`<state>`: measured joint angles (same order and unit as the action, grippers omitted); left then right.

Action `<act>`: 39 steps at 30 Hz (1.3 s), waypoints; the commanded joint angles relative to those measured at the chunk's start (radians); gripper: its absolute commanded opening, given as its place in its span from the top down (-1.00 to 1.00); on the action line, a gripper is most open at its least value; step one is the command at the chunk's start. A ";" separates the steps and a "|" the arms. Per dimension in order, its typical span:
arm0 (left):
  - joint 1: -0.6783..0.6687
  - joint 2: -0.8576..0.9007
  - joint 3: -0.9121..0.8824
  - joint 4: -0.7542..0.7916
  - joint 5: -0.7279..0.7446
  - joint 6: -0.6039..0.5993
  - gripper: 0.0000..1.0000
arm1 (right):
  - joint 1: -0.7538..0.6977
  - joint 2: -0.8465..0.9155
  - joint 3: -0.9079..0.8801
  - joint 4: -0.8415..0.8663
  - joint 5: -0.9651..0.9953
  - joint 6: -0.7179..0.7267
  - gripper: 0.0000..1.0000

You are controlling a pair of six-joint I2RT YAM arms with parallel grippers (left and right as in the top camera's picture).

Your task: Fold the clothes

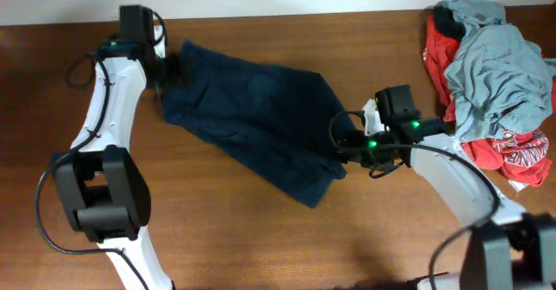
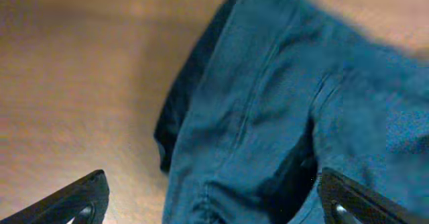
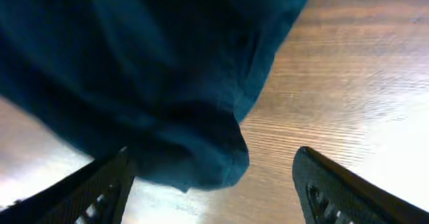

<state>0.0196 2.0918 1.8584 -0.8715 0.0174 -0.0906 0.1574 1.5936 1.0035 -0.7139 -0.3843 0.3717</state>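
Note:
A dark blue garment (image 1: 252, 116) lies spread across the middle of the wooden table. My left gripper (image 1: 169, 73) is at its far left edge, open, with the blue cloth (image 2: 268, 117) between and ahead of its fingers (image 2: 211, 204). My right gripper (image 1: 347, 147) is at the garment's right edge, open, with a hemmed corner of the cloth (image 3: 188, 143) lying between its fingers (image 3: 214, 190).
A pile of clothes, grey (image 1: 495, 64) over red (image 1: 512, 151), sits at the far right of the table. Bare wood (image 1: 261, 229) lies in front of the garment and to its left (image 2: 74, 83).

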 commanded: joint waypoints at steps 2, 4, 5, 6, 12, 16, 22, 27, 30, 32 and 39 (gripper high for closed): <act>-0.019 -0.031 0.026 0.003 -0.014 0.081 -0.98 | -0.002 0.079 -0.035 0.024 -0.111 0.056 -0.59; -0.029 -0.029 0.026 0.004 -0.014 0.108 -0.98 | -0.002 0.106 -0.035 0.046 -0.140 0.069 -0.60; -0.031 -0.028 0.026 0.006 -0.018 0.111 -0.98 | -0.002 0.115 -0.035 0.055 -0.139 0.089 -0.60; -0.033 -0.028 0.026 0.011 -0.018 0.116 -0.98 | -0.002 0.122 -0.035 0.066 -0.139 0.101 -0.60; -0.035 -0.028 0.026 0.018 -0.018 0.118 -0.98 | -0.002 0.185 -0.035 0.114 -0.140 0.147 -0.60; -0.035 -0.028 0.026 0.017 -0.018 0.119 -0.98 | -0.002 0.251 -0.035 0.160 -0.169 0.175 -0.60; -0.036 -0.028 0.026 0.011 -0.018 0.119 -0.98 | 0.000 0.327 -0.035 0.269 -0.272 0.188 -0.59; -0.042 -0.028 0.026 0.010 -0.017 0.118 -0.92 | -0.006 0.328 -0.035 0.301 -0.266 0.198 0.13; -0.050 -0.028 0.026 0.006 -0.018 0.118 -0.86 | -0.036 0.324 -0.035 0.298 -0.272 0.183 0.46; -0.056 -0.027 0.026 0.006 -0.017 0.118 -0.82 | -0.064 0.315 -0.035 0.286 -0.278 0.177 0.66; -0.104 -0.027 0.024 0.005 -0.014 0.118 -0.56 | -0.217 0.216 -0.033 0.178 -0.342 -0.010 0.92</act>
<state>-0.0578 2.0834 1.8709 -0.8646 0.0090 0.0116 -0.0059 1.8820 0.9787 -0.5030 -0.7021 0.4744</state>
